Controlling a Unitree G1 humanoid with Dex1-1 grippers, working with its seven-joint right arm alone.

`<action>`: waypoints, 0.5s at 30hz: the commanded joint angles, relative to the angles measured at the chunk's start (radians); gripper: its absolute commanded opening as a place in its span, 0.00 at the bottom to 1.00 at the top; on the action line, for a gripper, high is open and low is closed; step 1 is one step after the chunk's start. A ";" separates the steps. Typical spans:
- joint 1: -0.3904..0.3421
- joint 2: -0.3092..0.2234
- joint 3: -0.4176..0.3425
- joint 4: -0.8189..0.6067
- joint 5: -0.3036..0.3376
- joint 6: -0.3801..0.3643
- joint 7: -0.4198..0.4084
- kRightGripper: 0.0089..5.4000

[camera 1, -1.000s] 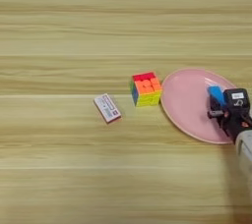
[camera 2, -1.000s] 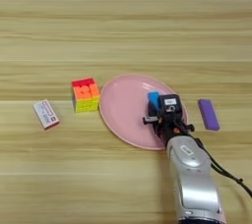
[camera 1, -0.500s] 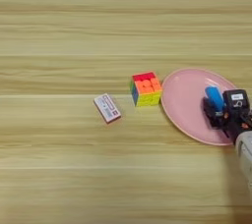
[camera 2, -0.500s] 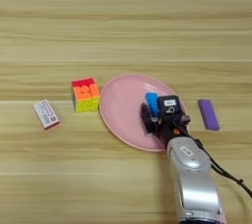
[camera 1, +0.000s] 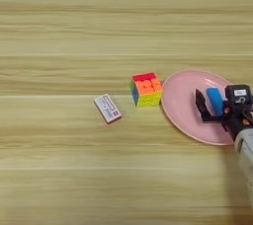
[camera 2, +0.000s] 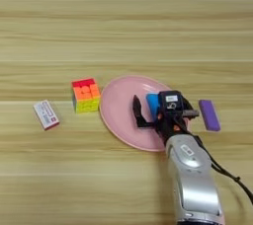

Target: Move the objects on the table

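The robot's black two-fingered pincer (camera 2: pixel 159 111) hangs over the right half of the round pink plate (camera 2: pixel 118 120), its fingers spread apart and gripping nothing. Between them, closer to the right finger, the small flat bright-blue rectangular block (camera 2: pixel 152 104) lies on the plate, released; the left finger (camera 2: pixel 137 112) stands clear of it. Whether the right finger touches the block cannot be told, since the pincer's body hides that side. To the pincer's left, just off the plate's rim, sits the multicoloured puzzle cube (camera 2: pixel 85 95) on the light wooden table (camera 2: pixel 123 26), and further left lies the small white-and-red flat box (camera 2: pixel 46 114). Just to the right of the pincer a flat purple bar (camera 2: pixel 209 115) rests on the wood. The likely trouble is in pulling away: if the arm draws back low or sideways, a finger could catch the block and drag it across or off the plate. A wide swing right could also knock the purple bar.
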 commanded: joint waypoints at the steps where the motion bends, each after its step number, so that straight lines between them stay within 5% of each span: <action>1: -0.043 -0.018 -0.008 -0.065 0.016 -0.046 0.003 1.00; 15: -0.056 0.061 0.110 -0.161 -0.004 -0.053 0.006 1.00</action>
